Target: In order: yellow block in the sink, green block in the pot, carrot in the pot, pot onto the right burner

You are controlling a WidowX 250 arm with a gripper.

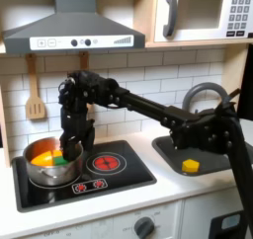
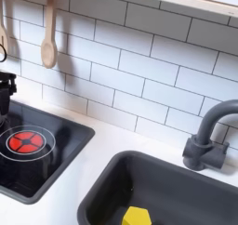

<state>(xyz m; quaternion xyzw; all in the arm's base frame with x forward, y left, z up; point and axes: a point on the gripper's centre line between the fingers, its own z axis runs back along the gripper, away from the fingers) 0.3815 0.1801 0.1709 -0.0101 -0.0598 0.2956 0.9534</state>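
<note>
While the gripper hangs low over the pot in the first exterior view, its fingertips sit at or just inside the rim, and from this angle I cannot tell whether they are spread, pressed together, or pinching anything. Directly below and around them, the pot rests on the burner at the first exterior view's left of the stovetop, and inside it lie an orange shape that reads as the carrot and a green patch that reads as the green block, side by side. Outward from there, the red-ringed burner lies just beside the pot toward the first exterior view's right, bare and open. Judging from this, the remaining step is the slide, and it turns on that one relation: the pot must travel sideways to the first exterior view's right, so the fingers need a hold or push on the rim. Farther out, the yellow block already sits in the sink, below the arched faucet.
</note>
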